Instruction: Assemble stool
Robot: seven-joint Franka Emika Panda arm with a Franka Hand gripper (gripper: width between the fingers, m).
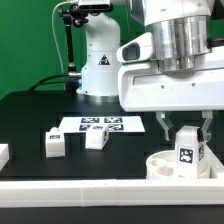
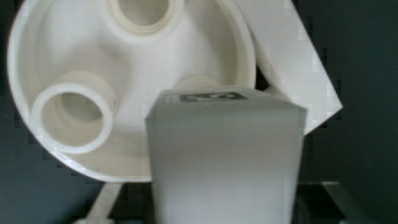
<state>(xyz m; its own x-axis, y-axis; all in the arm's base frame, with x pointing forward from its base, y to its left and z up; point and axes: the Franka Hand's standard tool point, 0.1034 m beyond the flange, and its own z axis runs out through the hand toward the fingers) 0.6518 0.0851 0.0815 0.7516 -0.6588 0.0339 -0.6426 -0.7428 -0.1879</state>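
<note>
The stool's round white seat (image 1: 160, 166) lies at the exterior view's right, by the front rail. My gripper (image 1: 186, 138) is shut on a white tagged leg (image 1: 186, 152), which stands upright over the seat with its lower end down at the seat's top. In the wrist view the leg (image 2: 222, 150) fills the middle, between my gripper's (image 2: 217, 205) fingers. The seat (image 2: 89, 60) lies behind it, showing two round holes. Whether the leg sits in a hole is hidden. Two more legs (image 1: 55, 142) (image 1: 96, 138) lie loose on the black table.
The marker board (image 1: 101, 125) lies flat behind the loose legs. A long white rail (image 1: 100, 192) runs along the table's front edge. A white part (image 1: 3, 153) shows at the left edge. The arm's base (image 1: 100, 60) stands at the back.
</note>
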